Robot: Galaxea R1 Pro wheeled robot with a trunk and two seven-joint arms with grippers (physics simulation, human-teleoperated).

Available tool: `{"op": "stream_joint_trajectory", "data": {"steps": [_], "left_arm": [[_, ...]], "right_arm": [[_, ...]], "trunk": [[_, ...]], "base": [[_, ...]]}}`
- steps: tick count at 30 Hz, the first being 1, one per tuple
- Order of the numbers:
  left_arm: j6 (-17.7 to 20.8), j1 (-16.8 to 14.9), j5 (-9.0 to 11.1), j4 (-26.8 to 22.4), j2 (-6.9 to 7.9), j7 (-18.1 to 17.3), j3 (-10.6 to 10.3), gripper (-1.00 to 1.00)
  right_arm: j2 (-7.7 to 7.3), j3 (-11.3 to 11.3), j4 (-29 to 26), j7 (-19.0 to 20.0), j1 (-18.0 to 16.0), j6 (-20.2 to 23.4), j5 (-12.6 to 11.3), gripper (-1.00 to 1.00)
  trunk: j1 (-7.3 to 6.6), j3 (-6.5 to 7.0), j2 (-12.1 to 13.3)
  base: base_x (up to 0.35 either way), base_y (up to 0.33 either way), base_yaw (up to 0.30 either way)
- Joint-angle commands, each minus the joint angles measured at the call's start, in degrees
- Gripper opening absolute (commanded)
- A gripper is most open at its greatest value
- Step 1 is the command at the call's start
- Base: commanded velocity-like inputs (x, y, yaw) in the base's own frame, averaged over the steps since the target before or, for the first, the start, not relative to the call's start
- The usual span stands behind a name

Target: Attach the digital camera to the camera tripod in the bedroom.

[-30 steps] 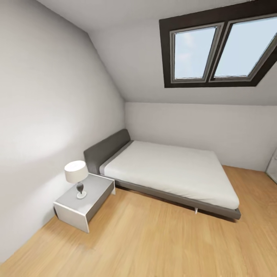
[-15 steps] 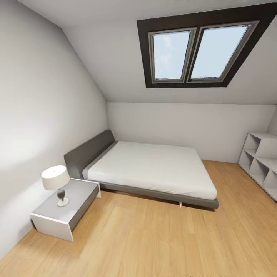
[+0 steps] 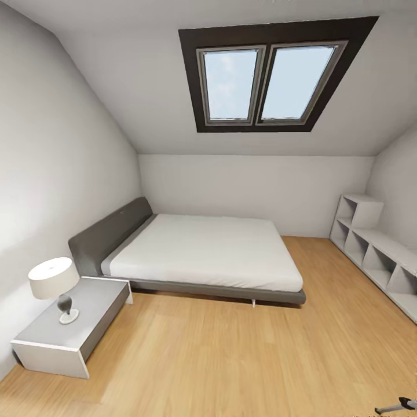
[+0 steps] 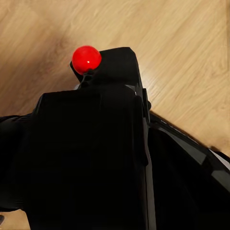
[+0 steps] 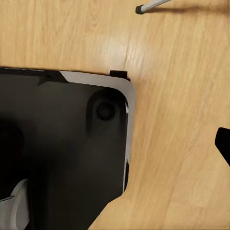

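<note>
The digital camera [image 4: 91, 143], a black box with a bright red dot [image 4: 86, 59] on top, is held close in front of the left wrist view above the wood floor, with my left gripper shut on it. A dark finger [image 4: 191, 158] runs along its side. Of the camera tripod I see one silver leg tip with a black foot, in the head view's near right corner [image 3: 397, 405] and in the right wrist view [image 5: 148, 5]. A dark tip [image 5: 223, 143] at the edge of the right wrist view may be a finger of my right gripper; its state is unclear.
The bedroom has a low grey bed [image 3: 202, 255] against the left wall, a grey nightstand [image 3: 69, 330] with a lamp [image 3: 55, 284], a white cubby shelf [image 3: 370, 255] along the right wall and a skylight [image 3: 263, 81]. My black base [image 5: 57, 143] sits on the wood floor [image 3: 231, 359].
The head view has swung to the right. The bed and nightstand slid left in the picture, while the shelf and the tripod foot came into view.
</note>
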Motion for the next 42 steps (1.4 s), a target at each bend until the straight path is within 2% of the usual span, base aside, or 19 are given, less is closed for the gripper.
{"op": "stream_joint_trajectory", "data": {"steps": [1,17,42], "left_arm": [[-0.1,0.0,-0.3,0.0,-0.05,0.1,0.4,-1.0],[0.0,0.0,-0.7,0.1,-0.17,0.1,0.3,-1.0],[0.0,0.0,-0.7,0.1,-0.17,0.1,0.3,-1.0]], "right_arm": [[-0.03,-0.5,0.2,0.1,-0.1,-0.2,0.5,1.0],[-0.05,-0.3,0.2,0.1,-0.1,-0.2,0.6,1.0],[0.07,-0.3,0.2,0.1,-0.1,-0.2,0.4,1.0]], "trunk": [[0.02,-0.02,0.0],[0.02,-0.02,0.0],[0.02,-0.02,0.0]], "base": [[0.016,0.0,-0.063],[0.226,0.068,-0.015],[0.311,0.181,-0.006]]}}
